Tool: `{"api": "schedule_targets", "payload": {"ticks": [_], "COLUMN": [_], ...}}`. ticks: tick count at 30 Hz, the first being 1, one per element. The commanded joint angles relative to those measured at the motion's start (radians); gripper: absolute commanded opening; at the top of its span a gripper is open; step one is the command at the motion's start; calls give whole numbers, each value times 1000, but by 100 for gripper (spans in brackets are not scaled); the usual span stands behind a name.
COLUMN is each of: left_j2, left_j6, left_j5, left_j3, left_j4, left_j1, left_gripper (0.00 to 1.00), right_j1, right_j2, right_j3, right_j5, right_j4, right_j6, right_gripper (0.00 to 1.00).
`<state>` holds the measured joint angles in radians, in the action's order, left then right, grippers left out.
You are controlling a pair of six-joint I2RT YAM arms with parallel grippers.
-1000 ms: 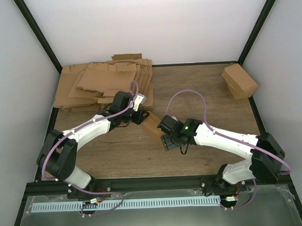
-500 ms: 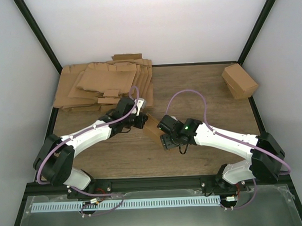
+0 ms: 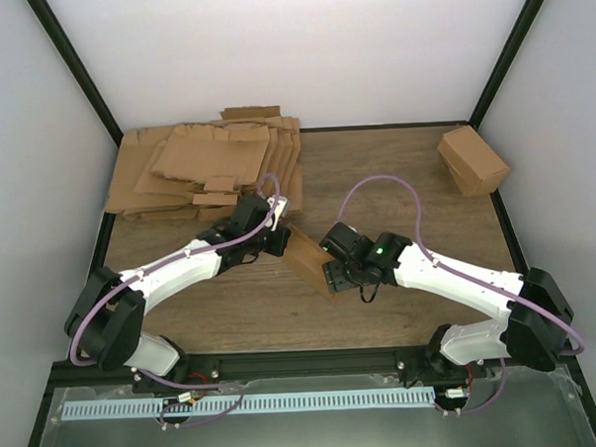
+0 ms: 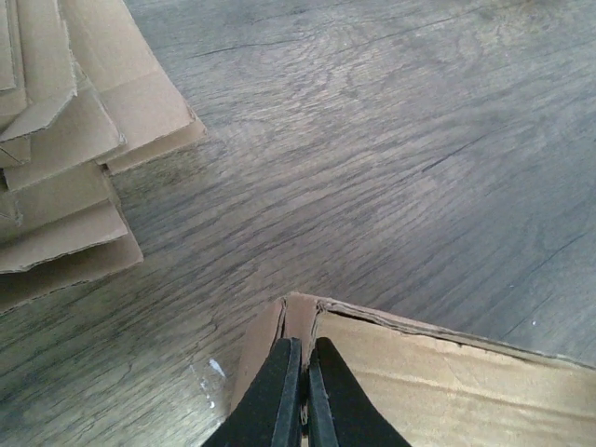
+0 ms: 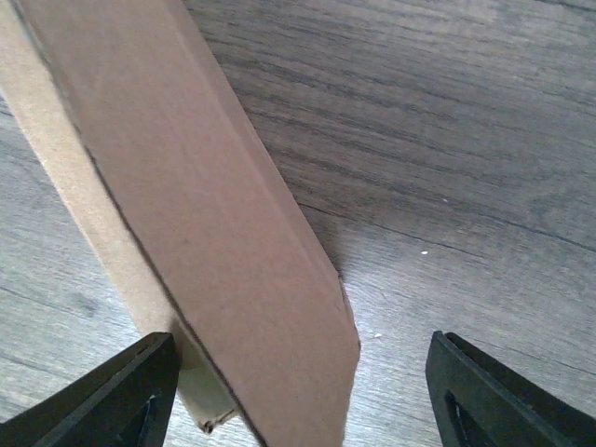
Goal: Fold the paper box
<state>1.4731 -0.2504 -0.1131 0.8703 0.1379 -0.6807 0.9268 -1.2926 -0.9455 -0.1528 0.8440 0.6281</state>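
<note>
Closing to a narrow slit, the left gripper [image 4: 300, 349] now noses against the paper box [image 3: 307, 258] at mid-table. The right gripper [image 5: 300, 346] straddles it, spread wide. Probably flap-tucking starts.

**Top view.** Two arms reach from the near edge of the wooden table [image 3: 395, 170] toward its middle. The left gripper [image 3: 280, 241] and the right gripper [image 3: 330, 273] meet the paper box [image 3: 305, 259] from opposite sides. The box lies slantwise near the table's centre. A pile of flat cardboard sheets [image 3: 202, 168] fills the far left corner. A made-up cardboard carton [image 3: 471, 159] sits at the far right corner.
</note>
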Motion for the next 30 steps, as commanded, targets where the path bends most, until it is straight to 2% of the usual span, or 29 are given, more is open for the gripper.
{"api": "schedule_targets", "payload": {"ticks": [1, 5, 10, 12, 17, 25, 30], "left_j2": [-6, -15, 4, 13, 25, 48, 58], "left_j6": [51, 75, 96, 107, 145, 198, 206], "left_j5": [30, 31, 12, -2, -3, 39, 58], "left_j3": [32, 51, 84, 90, 116, 113, 112], "left_j4": [88, 122, 148, 151, 185, 203, 204], "left_j1": [-3, -3, -4, -5, -5, -6, -20], "left_gripper": [4, 5, 6, 7, 7, 7, 7], "right_j1": [-16, -17, -17, -18, -17, -26, -41], "right_j2": [8, 13, 43, 24, -29, -32, -26], "right_j3": [9, 6, 27, 35, 42, 24, 18], "right_j5": [-7, 20, 163, 163, 121, -11, -47], "right_j4": [24, 14, -77, -73, -54, -11, 15], "right_j6": [-10, -27, -120, -137, -128, -65, -54], "right_gripper": [76, 81, 98, 100, 98, 83, 80]}}
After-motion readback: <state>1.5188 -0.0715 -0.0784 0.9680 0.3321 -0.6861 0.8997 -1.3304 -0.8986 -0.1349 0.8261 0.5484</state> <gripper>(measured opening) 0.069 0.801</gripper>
